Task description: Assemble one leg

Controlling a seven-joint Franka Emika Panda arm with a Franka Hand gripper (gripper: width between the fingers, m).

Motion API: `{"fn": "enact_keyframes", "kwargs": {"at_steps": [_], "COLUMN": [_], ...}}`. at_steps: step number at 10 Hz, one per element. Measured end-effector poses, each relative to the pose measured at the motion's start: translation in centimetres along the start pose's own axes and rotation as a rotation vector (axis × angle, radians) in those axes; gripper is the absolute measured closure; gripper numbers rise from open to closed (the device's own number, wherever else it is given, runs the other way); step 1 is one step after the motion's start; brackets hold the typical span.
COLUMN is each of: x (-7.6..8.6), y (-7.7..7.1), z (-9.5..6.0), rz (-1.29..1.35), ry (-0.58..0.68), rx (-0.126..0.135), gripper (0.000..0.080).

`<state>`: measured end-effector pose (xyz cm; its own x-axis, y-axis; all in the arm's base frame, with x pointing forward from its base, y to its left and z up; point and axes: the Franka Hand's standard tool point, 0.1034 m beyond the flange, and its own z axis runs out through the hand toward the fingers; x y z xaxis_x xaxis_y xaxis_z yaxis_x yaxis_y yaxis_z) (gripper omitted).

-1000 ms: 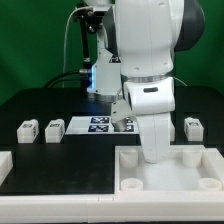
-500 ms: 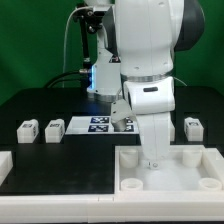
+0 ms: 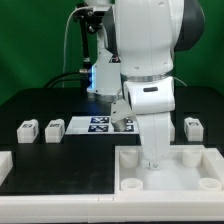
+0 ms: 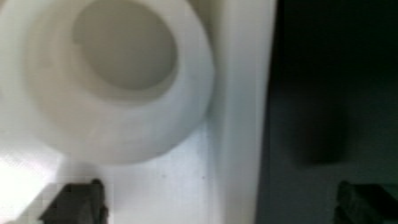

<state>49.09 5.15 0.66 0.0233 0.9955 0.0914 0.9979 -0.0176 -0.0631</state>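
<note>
In the exterior view my gripper (image 3: 152, 160) is lowered into the far middle of the large white tray-like part (image 3: 205, 175); its fingertips are hidden against the white plastic. Four legs stand loose on the black table: two at the exterior view's left (image 3: 27, 129) (image 3: 54, 128) and two at the right (image 3: 192, 126). In the wrist view the gripper (image 4: 219, 203) has its dark fingertips (image 4: 75, 200) far apart, with only the tray's white surface and edge between them. A round socket (image 4: 125, 50) of the tray fills much of that view. No leg is held.
The marker board (image 3: 98, 124) lies behind the tray, partly hidden by the arm. Another white part (image 3: 5, 165) sits at the front of the exterior view's left. A stand with cables and a blue light (image 3: 92, 70) rises at the back.
</note>
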Motion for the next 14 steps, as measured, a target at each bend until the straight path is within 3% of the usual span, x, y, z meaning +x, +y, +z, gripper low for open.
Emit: {"fn": "enact_keyframes", "kwargs": {"at_steps": [1, 2, 5, 7, 10, 14], "x": [0.0, 0.3, 2.6, 4.8, 8.7, 9.6], "y": [0.0, -0.1, -3.1, -4.8, -5.8, -6.0], "z": [-0.2, -1.5, -4.3, -4.7, -4.4, -4.2], "rz": [0.013, 0.078, 0.299, 0.581, 0.971, 1.379], "ry": [-0.001, -0.006, -0.022, -0.018, 0.001, 0.03], "rx": [-0.003, -0.019, -0.041, -0.039, -0.039, -0.009], "gripper": [0.0151, 0.0151, 0.0151, 0.0151, 0.0151, 0.0151]}}
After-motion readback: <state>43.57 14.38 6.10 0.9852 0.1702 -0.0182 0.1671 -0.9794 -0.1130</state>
